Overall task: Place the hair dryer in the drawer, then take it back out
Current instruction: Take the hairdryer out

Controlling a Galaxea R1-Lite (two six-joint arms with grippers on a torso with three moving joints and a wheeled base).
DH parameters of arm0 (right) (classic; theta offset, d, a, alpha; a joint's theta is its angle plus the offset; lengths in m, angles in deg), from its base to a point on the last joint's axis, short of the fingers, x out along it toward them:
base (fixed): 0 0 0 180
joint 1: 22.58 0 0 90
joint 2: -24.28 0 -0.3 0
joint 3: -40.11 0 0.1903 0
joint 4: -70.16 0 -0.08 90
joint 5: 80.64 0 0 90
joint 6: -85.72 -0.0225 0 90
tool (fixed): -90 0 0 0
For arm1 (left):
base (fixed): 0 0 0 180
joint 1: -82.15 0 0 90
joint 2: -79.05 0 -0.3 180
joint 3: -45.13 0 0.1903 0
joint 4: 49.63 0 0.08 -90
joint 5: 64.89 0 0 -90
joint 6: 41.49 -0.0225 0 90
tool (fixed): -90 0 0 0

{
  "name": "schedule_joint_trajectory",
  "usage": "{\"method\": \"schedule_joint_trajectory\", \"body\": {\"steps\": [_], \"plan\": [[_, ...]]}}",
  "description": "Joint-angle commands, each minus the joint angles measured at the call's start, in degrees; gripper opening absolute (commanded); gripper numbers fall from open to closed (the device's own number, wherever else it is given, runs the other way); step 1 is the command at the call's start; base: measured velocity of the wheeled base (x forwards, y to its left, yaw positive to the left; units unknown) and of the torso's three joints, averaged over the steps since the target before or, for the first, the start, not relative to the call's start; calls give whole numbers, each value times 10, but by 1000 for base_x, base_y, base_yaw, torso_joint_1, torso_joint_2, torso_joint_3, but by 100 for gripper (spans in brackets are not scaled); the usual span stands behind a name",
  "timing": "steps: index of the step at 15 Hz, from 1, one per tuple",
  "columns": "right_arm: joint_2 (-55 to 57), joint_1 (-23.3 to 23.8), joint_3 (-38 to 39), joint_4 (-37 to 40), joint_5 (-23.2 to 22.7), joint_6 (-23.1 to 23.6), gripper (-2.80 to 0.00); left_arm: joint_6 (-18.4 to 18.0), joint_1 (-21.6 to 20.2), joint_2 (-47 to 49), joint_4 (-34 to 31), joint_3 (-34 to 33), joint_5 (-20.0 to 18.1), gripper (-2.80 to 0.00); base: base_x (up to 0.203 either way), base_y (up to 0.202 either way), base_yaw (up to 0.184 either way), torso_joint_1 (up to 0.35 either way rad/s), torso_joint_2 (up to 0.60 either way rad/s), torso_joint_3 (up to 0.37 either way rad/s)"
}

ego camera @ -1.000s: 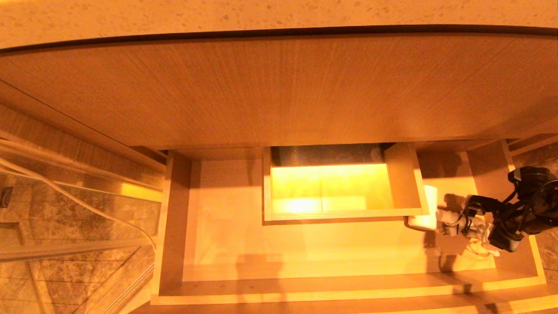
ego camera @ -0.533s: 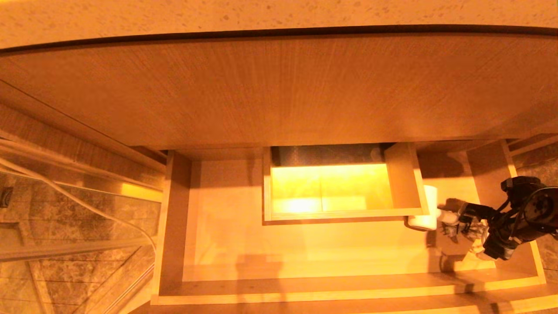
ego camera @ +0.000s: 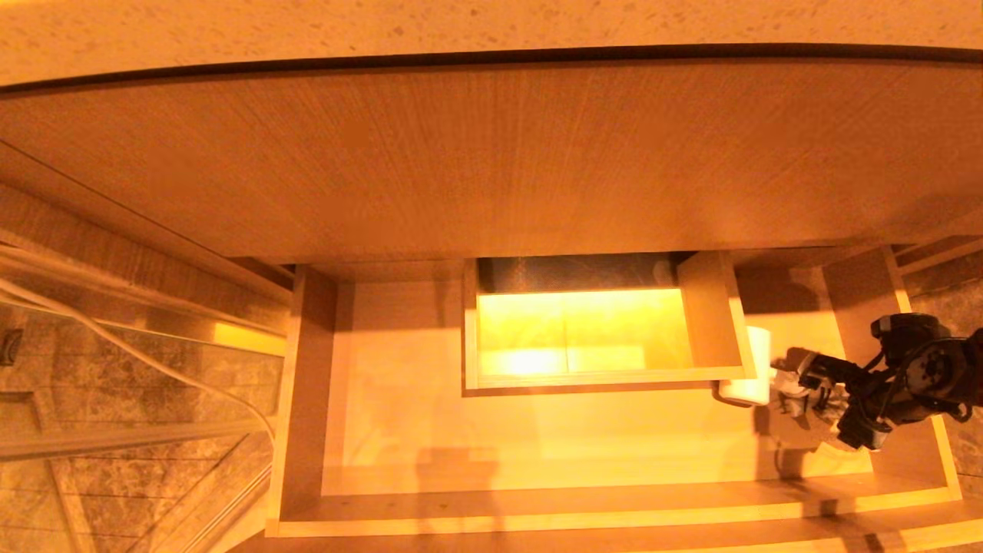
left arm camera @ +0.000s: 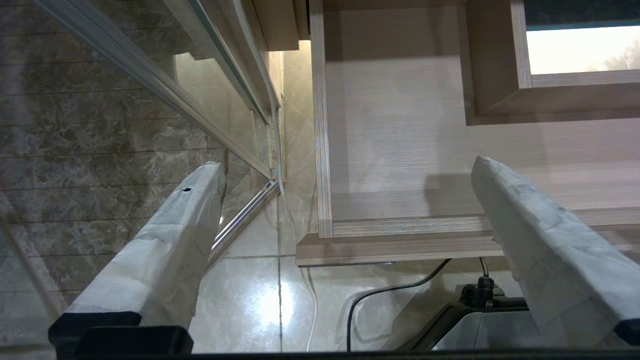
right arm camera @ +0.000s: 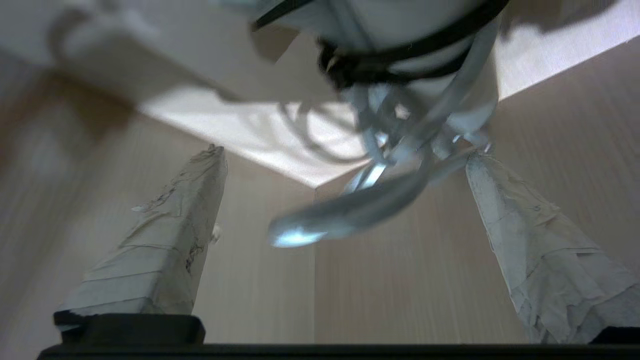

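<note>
Drawer [ego camera: 307,384] pulled out, holding one white hair dryer [ego camera: 754,367] just right of its boxed cut-out [ego camera: 710,322]. Right gripper [ego camera: 791,382], fingers spread, sits just right of the dryer. Left gripper [left arm camera: 345,240], fingers spread, hangs outside the drawer's left front corner.

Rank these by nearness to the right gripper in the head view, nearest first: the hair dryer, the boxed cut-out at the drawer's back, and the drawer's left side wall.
From the right gripper, open at the drawer's right end:
1. The hair dryer, right beside the fingertips, against the cut-out's right wall.
2. The boxed cut-out, mid-back.
3. The drawer's left side wall, at the far left end.
</note>
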Motion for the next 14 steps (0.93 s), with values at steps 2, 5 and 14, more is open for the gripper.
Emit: {"method": "schedule_joint_trajectory", "body": {"steps": [2,5,14], "plan": [[17,1,1,-3,1,3,0,0,0,0,0,0,0,0,0,0,0,0,0,0],[21,0,3,-3,0,3,0,0,0,0,0,0,0,0,0,0,0,0,0,0],[30,-1,-3,-3,1,4,0,0,0,0,0,0,0,0,0,0,0,0,0,0]]}}
